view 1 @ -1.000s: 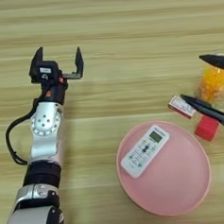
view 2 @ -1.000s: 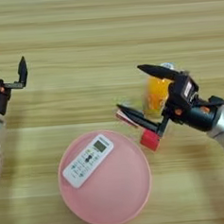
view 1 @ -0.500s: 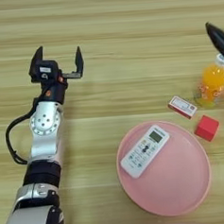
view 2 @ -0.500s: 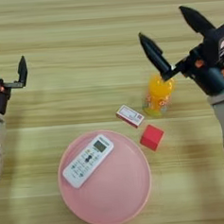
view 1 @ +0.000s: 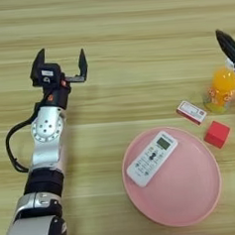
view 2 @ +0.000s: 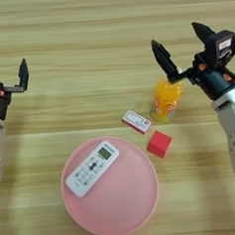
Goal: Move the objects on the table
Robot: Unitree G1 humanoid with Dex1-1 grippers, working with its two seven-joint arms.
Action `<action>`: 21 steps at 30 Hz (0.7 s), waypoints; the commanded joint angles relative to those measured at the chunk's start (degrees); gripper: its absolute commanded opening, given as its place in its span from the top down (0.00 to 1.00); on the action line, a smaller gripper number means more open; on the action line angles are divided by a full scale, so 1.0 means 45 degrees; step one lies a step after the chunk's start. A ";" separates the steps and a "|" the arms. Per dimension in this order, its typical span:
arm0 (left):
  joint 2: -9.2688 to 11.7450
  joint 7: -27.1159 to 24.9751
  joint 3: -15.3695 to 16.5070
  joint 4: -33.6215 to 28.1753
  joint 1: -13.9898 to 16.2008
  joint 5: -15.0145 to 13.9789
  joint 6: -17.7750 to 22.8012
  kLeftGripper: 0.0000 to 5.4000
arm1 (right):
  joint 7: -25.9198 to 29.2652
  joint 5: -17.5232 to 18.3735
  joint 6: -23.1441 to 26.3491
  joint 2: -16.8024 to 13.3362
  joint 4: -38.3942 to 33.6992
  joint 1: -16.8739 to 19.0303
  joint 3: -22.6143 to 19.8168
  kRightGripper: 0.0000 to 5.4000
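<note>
The clear bottle of orange drink (view 2: 166, 100) stands upright at the right of the wood-grain table (view 2: 84, 37). A small red cube (view 2: 159, 144) lies just in front of it, beside the pink plate. My right gripper (view 2: 181, 41) hangs open above and behind the bottle, one finger (view 2: 163, 59) over the bottle's top, so the cap is hidden. It holds nothing. My left gripper (view 1: 61, 64) is open and empty at the far left, well away from both objects.
A pink plate (view 2: 126, 208) at the front holds a white remote control (view 2: 92, 168). A small red-and-white box (view 2: 137, 121) lies flat between the plate and the bottle. The left forearm (view 1: 46, 139) stretches along the table's left side.
My right gripper let go of the bottle and cube area, rose and swung back away from them. It now hovers open behind the bottle. The left arm has stayed still.
</note>
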 commanded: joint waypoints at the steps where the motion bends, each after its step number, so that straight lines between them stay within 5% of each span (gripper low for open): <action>1: 0.0056 -0.0068 0.0011 -0.0015 -0.0127 -0.0019 -0.0072 0.00 | -0.0181 -0.0536 0.0258 0.0133 0.0866 -0.0046 0.0183 0.00; 21: 0.0062 -0.0085 0.0009 0.0005 -0.0142 -0.0039 -0.0079 0.00 | 0.0446 -0.1630 0.0357 0.0253 0.3392 -0.0078 0.0977 0.00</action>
